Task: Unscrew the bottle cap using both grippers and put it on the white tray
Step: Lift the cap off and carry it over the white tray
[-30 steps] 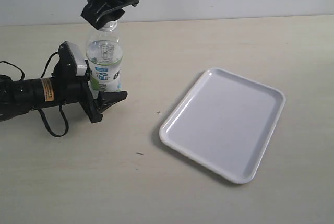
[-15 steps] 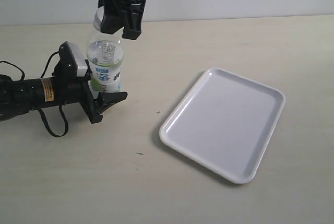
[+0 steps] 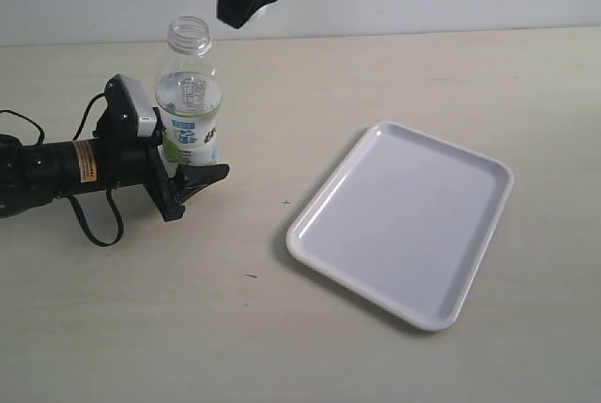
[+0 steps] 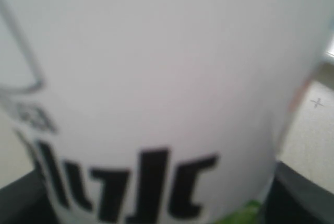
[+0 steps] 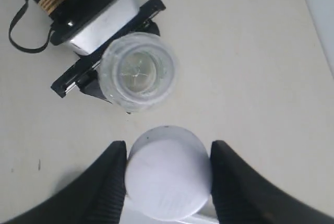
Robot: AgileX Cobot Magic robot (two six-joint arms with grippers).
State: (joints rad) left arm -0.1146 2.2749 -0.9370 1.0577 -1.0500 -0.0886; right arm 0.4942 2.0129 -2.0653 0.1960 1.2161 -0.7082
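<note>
The clear bottle (image 3: 189, 107) with the lime label stands upright at the left of the table, its neck (image 3: 189, 35) bare and open. My left gripper (image 3: 191, 161) lies low on the table and is shut on the bottle's labelled lower body, which fills the left wrist view (image 4: 156, 78). My right gripper (image 3: 237, 10) hangs in the air above and to the right of the bottle's mouth. It is shut on the white bottle cap (image 5: 168, 172), held between its ribbed fingers (image 5: 112, 182). From above, the open bottle (image 5: 138, 70) shows beyond the cap. The white tray (image 3: 404, 224) lies to the right.
The left arm (image 3: 56, 168) with its yellow sticker and looping black cable (image 3: 94, 229) stretches along the table from the left edge. Bare beige tabletop (image 3: 272, 140) separates the bottle from the tray. A pale wall runs behind the table.
The right gripper has risen off the bottle's neck and moved right with the cap. The bottle's mouth is now uncovered. The left gripper and bottle have not moved.
</note>
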